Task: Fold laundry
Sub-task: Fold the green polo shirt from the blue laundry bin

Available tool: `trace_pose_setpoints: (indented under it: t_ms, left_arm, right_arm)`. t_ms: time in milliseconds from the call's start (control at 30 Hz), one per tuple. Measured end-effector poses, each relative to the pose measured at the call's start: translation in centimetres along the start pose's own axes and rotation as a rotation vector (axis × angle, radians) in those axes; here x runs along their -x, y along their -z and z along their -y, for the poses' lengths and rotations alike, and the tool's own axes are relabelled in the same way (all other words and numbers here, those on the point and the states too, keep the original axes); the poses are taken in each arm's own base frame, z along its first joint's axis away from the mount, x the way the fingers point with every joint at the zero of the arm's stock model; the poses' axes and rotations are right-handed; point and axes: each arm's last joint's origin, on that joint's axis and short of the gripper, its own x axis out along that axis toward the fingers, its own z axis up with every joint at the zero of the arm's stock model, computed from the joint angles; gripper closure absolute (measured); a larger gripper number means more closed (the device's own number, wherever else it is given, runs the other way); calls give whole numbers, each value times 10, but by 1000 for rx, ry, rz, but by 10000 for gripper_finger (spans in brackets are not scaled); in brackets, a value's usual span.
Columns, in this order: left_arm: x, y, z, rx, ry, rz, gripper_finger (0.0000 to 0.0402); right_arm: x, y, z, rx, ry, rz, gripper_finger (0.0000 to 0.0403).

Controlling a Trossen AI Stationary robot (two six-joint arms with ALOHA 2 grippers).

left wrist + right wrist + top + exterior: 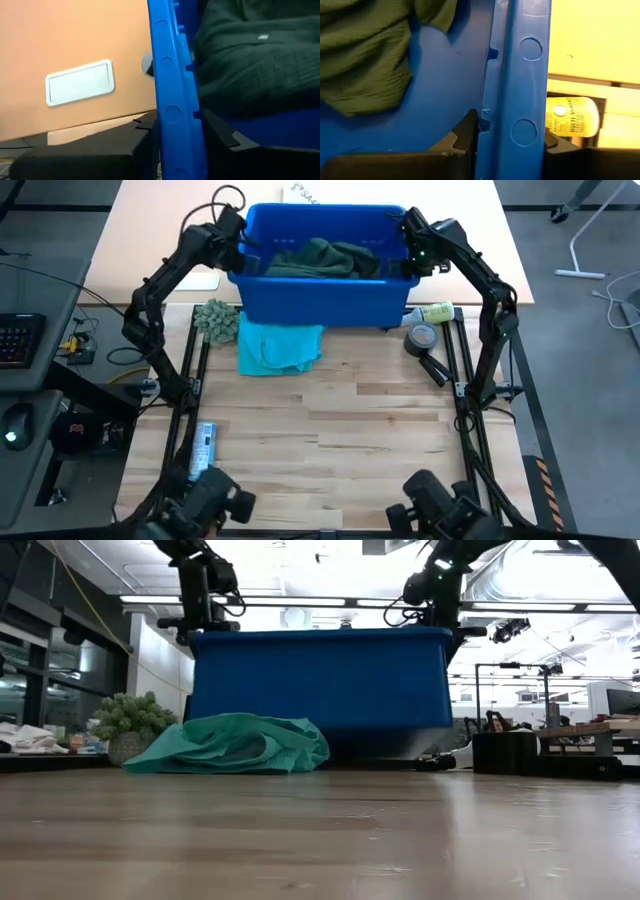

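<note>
Both claws clamp the blue bin's (315, 300) rims: left claw (175, 132), right claw (512, 137). I'd lift evenly (dark green laundry (325, 258) inside).

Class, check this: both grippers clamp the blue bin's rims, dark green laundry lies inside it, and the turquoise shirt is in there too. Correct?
Not quite. The turquoise shirt lies on the table in front of the blue bin, as the high view shows. The left gripper, right gripper and dark green laundry are as stated.

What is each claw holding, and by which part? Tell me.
Both hold the blue bin by its rim: the left claw straddles the left wall, the right claw the right wall. Neither holds laundry.
</note>
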Motion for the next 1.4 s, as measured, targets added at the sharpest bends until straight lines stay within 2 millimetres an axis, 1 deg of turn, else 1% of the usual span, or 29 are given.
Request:
trace_pose_setpoints:
  t_ms: [167, 333, 400, 433, 533, 600, 667, 767, 1000, 1167, 1267, 1400]
  left_arm:
    - [-11, 17, 21, -33, -14, -57, 336]
    - [-18, 31, 28, -4, -30, -124, 333]
    - [-18, 34, 28, -23, -39, -155, 304]
    - [-18, 35, 28, -36, -39, -163, 283]
    - [-16, 39, 29, -44, -13, -186, 224]
    - [-13, 39, 28, -27, 4, -179, 195]
    - [-9, 39, 28, -6, 23, -170, 178]
    - [-6, 39, 28, 6, 35, -166, 167]
    - [-5, 40, 27, 15, 43, -173, 164]
    - [-4, 42, 27, 6, -8, -170, 163]
    - [-2, 41, 25, 21, -57, -141, 163]
    - [6, 37, 20, 40, -121, -55, 163]
  right_arm:
    - [2, 15, -2, 18, 34, -20, 324]
    - [-2, 34, 1, -36, 43, -113, 324]
    - [-3, 42, 4, -45, 41, -139, 322]
    - [-3, 45, 4, -29, 39, -147, 311]
    - [-2, 58, 6, 44, 29, -190, 255]
    - [2, 62, 6, 52, 14, -185, 219]
    - [6, 63, 7, 57, 13, -156, 193]
    - [12, 65, 7, 42, 26, -121, 173]
    - [27, 63, 10, 8, 35, -63, 169]
    - [32, 59, 12, -8, 119, 16, 168]
    - [40, 55, 14, -30, 172, 84, 167]
    - [54, 49, 17, -55, 216, 184, 167]
